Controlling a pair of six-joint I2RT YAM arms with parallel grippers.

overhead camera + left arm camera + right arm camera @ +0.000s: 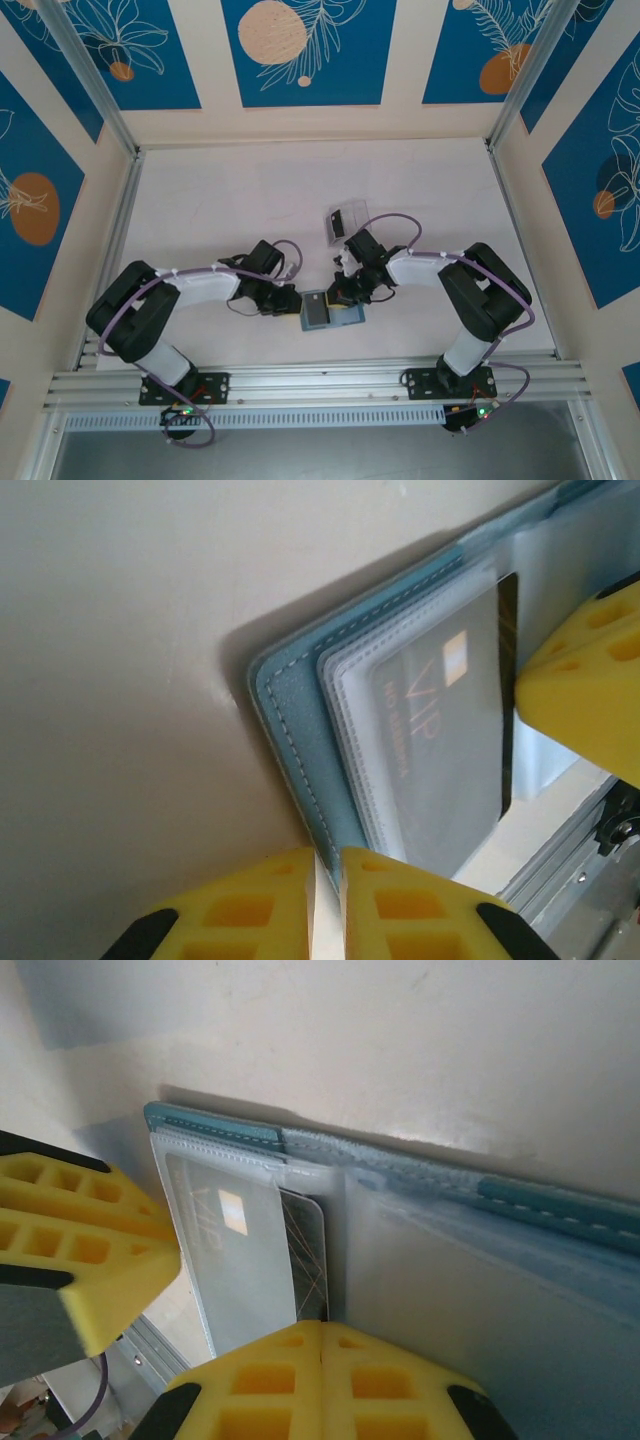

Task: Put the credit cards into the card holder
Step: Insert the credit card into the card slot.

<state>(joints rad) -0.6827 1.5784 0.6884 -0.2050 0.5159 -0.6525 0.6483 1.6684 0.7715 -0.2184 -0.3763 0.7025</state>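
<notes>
The holder [322, 312] lies open and flat on the table, its teal cover down and its clear sleeves facing up. One card [440, 740], dark with pale lettering, sits in the holder's top sleeve. Most of it is under the plastic, and only a narrow dark strip along one long edge stands clear of the sleeve's mouth, towards the holder's fold. The right gripper [320, 1335] is at that strip with its yellow fingers pressed together. The card's bare edge runs into the seam between them, so it looks pinched there for the last push inward, though it may only be pressed. The left gripper [327, 865] is at the holder's outer edge on the side away from the fold. Its fingers are drawn nearly together with a thin slit between them, and the corner of the cover runs into that slit, so I judge it is clamping the holder steady. A clear box [345, 218] lies well beyond the holder, towards the back of the table; I cannot tell what it holds. As I read it, this card is nearly home and needs only a short slide before release. Any other cards are not yet in the holder, as far as the open sleeves show.
</notes>
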